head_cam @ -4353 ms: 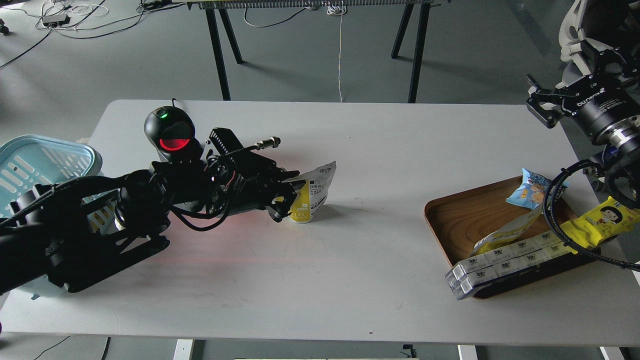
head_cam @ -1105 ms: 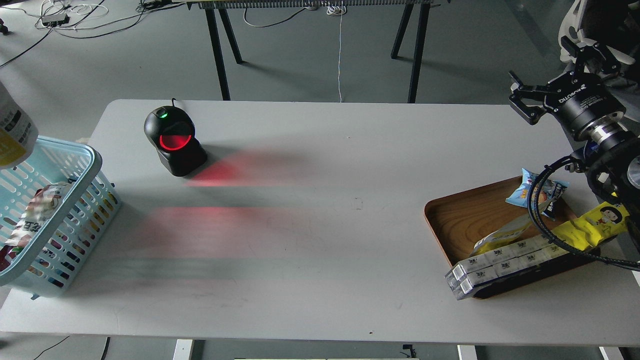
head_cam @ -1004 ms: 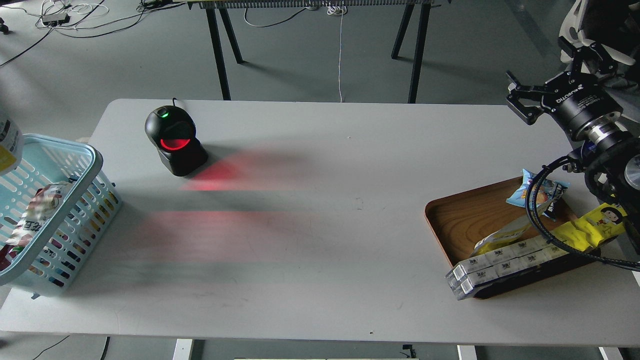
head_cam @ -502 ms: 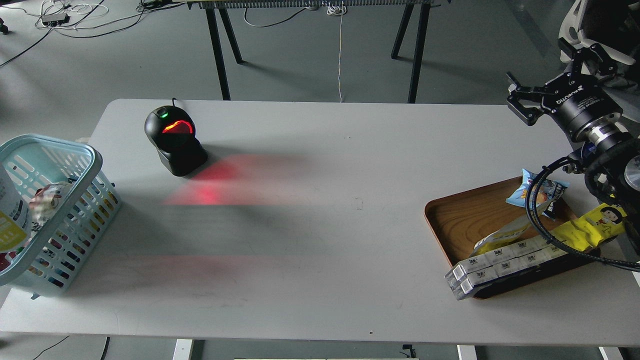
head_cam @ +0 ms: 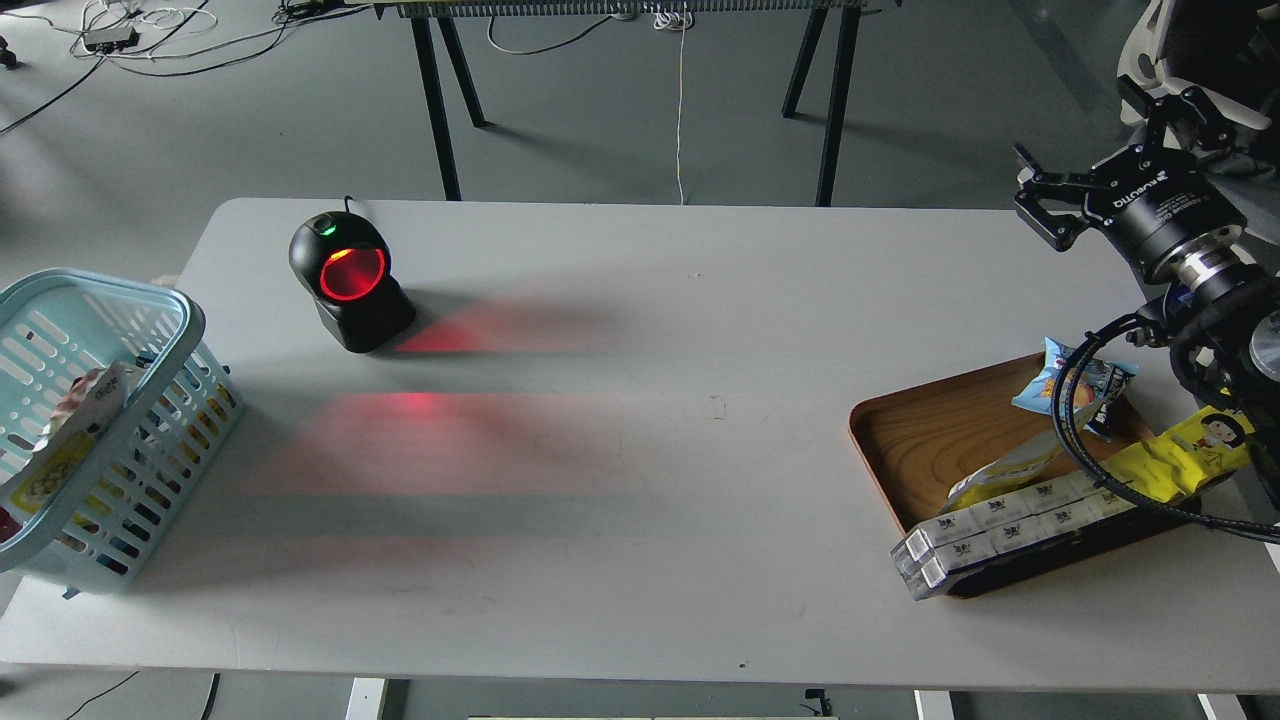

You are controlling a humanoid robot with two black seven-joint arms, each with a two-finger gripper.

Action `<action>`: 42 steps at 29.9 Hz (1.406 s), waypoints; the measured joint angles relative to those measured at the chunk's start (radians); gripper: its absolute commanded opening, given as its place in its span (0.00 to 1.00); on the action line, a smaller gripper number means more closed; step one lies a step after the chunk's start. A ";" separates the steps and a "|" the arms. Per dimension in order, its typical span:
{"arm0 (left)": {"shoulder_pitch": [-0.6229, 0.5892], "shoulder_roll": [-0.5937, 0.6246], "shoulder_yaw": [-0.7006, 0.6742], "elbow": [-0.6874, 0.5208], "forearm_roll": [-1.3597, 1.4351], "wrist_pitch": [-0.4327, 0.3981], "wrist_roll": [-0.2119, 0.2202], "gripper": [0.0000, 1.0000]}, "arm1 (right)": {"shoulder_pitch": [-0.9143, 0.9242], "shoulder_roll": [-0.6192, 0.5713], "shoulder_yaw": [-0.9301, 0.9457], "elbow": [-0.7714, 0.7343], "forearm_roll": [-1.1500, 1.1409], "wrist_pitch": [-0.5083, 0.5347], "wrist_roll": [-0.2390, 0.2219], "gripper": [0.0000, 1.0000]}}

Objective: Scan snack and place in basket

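The snack [head_cam: 45, 475], a pouch with a yellow front and a picture of beige nuts, lies tilted inside the light blue basket [head_cam: 150, 300] at the table's left edge, among other packets. Nothing holds it. My left gripper and arm are out of view. My right gripper [head_cam: 1105, 150] is open and empty, held high above the table's far right corner, well away from the basket.
A black scanner [head_cam: 350, 275] with a red glowing window stands at the back left and casts red light on the white table [head_cam: 640, 480]. A brown wooden tray [head_cam: 920, 440] at the right holds a blue packet [head_cam: 1065, 375], a yellow cartoon-face packet [head_cam: 1190, 450] and white boxes [head_cam: 1010, 520].
My left gripper carried the pouch from the scanner to above the basket, then left the view. The pouch dropped and now lies in the basket. My right gripper has barely moved.
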 measured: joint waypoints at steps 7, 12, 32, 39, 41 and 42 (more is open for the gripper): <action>-0.177 -0.009 -0.257 0.005 -0.088 -0.069 0.011 1.00 | 0.018 -0.003 0.001 0.000 0.000 0.000 -0.002 1.00; -0.294 -0.123 -0.412 0.008 -0.314 -0.169 0.092 1.00 | 0.035 -0.003 -0.006 -0.001 -0.002 0.000 -0.005 1.00; -0.264 -1.008 -0.600 0.490 -1.308 -0.441 0.240 1.00 | 0.065 -0.065 -0.007 0.004 -0.003 -0.005 -0.005 1.00; -0.181 -1.186 -0.746 0.716 -1.477 -0.563 0.231 1.00 | 0.035 -0.087 -0.006 0.003 -0.002 -0.005 -0.003 1.00; -0.155 -1.220 -0.785 0.756 -1.503 -0.602 0.231 1.00 | 0.026 -0.081 -0.007 0.004 -0.002 -0.005 -0.002 1.00; -0.145 -1.231 -0.794 0.765 -1.510 -0.618 0.231 1.00 | 0.022 -0.078 -0.009 0.005 -0.002 -0.004 -0.002 1.00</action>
